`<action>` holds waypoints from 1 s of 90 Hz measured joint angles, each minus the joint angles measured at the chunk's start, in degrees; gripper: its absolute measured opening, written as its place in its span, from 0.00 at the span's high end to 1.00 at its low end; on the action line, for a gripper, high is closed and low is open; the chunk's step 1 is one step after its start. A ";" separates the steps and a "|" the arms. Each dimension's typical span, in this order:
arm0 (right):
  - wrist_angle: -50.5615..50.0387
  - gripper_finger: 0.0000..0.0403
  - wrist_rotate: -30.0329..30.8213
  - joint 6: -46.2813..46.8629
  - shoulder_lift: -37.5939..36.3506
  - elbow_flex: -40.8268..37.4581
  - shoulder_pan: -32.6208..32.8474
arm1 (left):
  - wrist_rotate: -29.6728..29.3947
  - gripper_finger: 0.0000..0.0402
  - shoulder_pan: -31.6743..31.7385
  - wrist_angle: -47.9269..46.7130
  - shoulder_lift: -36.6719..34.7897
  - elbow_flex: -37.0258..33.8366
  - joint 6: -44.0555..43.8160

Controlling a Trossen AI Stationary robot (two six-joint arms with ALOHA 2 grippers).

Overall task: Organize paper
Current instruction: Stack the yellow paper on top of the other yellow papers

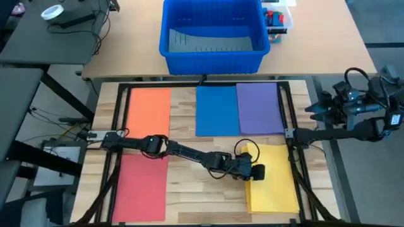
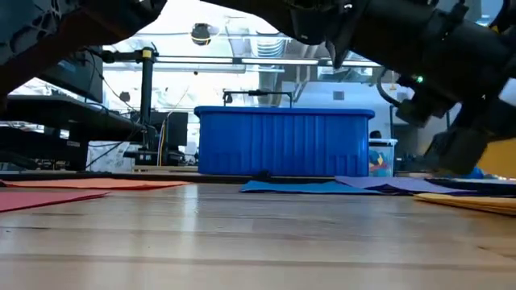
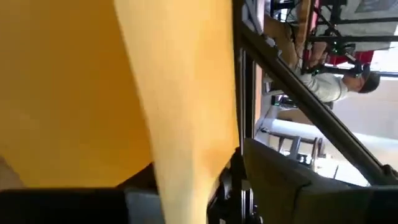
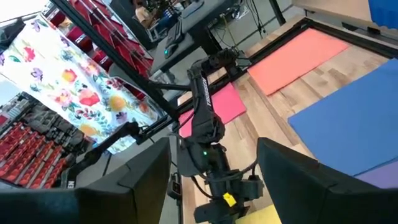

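The left tool (image 1: 255,171) rests at the yellow paper's (image 1: 274,180) edge nearest the red sheet (image 1: 140,188), touching it; its fingers stand apart. The right tool (image 1: 319,107) waits beyond the purple sheet (image 1: 260,108), off the worktop (image 1: 189,202), fingers apart and holding nothing.

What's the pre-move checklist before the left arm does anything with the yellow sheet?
1. Left tool at the yellow sheet, on its near-left edge: ok.
2. Grip on the yellow sheet: not closed; the left wrist view shows paper filling much of the frame, lifted close to the camera, between the parted fingers.
3. Right tool parked off the table to the right, fingers open: ok.
4. Purple sheet overlaps the blue sheet: not ok if separate piles are wanted.
5. Orange sheet and red sheet lie flat on the left: ok.
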 joint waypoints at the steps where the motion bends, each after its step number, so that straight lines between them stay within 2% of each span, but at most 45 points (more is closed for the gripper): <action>1: 0.00 0.44 0.00 0.00 0.00 0.00 0.00 | 0.42 0.61 0.00 -0.21 0.03 0.00 0.24; 9: -0.02 0.44 0.00 0.00 0.00 0.00 -0.01 | 4.79 0.58 0.43 -6.23 -0.14 0.00 2.34; 20: -0.02 0.44 0.00 -0.02 0.00 0.00 -0.01 | 5.35 0.57 0.76 -17.31 -1.69 0.00 5.63; 41: -0.02 0.44 0.00 -0.07 0.00 0.00 -0.01 | 4.67 0.57 0.69 -17.66 -4.72 0.39 6.75; 67: -0.02 0.44 0.00 -0.26 0.00 0.00 0.00 | 7.22 0.57 -0.26 -30.35 -4.35 0.11 9.34; 80: -0.02 0.44 0.00 -1.58 0.00 0.00 0.00 | 7.17 0.57 -0.85 -27.17 -4.35 0.22 17.91; 90: -0.03 0.44 0.00 -2.94 0.00 0.00 0.00 | 6.43 0.63 -1.62 -21.55 -2.92 0.28 27.93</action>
